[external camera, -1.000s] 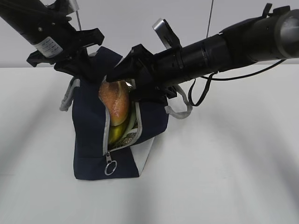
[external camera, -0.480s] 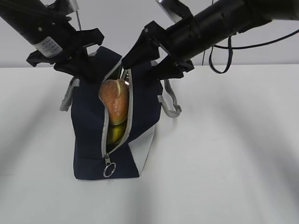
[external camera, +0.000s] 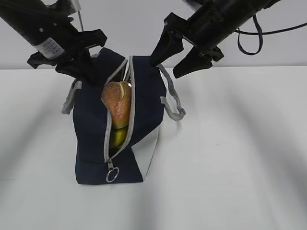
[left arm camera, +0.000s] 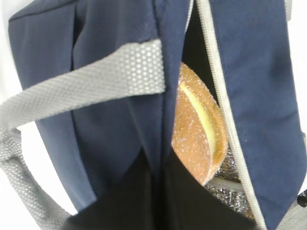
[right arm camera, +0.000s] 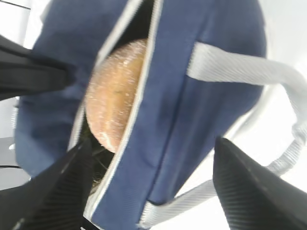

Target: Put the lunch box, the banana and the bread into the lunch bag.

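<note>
The navy lunch bag stands on the white table with its zipper open. The bread sits upright in the opening, and the yellow banana shows below it. The lunch box is not in sight. My left gripper is shut on the bag's upper left edge; in the left wrist view the fabric fold runs between the fingers, beside the bread. My right gripper is open and empty just above the bag's right top corner. In the right wrist view its fingers straddle the bag and the bread.
Grey webbing handles hang at the bag's left and right. The zipper's ring pull lies at the bottom of the opening. Silver lining shows inside. A black cable loops under the right arm.
My right gripper has drawn up and to the right, out of the bag's mouth, and left the bread inside. The opening has narrowed. The left gripper has not moved.
</note>
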`<state>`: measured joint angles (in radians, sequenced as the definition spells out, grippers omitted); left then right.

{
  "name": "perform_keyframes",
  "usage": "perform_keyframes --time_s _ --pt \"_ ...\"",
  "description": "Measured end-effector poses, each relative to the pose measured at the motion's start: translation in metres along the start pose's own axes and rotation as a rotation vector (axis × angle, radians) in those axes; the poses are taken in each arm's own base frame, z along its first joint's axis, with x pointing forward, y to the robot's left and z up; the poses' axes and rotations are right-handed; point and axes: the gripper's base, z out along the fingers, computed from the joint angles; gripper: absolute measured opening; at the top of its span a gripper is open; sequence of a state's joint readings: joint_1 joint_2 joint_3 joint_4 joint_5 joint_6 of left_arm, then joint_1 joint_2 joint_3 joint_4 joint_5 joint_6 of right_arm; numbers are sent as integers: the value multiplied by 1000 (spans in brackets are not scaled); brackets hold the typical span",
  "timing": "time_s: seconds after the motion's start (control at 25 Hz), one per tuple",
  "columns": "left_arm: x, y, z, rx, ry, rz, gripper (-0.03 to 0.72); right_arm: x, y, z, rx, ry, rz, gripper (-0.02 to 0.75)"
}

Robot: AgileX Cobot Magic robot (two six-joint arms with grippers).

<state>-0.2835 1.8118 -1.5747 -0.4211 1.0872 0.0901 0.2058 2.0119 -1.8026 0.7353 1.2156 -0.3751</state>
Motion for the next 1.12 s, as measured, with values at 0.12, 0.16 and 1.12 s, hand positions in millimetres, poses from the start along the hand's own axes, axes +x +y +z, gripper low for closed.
perform_keyframes --time_s 0.12,0.16,1.12 --pt "0 0 0 0 0 0 -3 1 -6 8 1 20 25 571" --pt "0 0 0 0 0 0 -3 1 -8 11 -4 25 35 570" --pt "-3 -15 1 133 -29 -38 -3 0 -24 40 -92 51 159 -3"
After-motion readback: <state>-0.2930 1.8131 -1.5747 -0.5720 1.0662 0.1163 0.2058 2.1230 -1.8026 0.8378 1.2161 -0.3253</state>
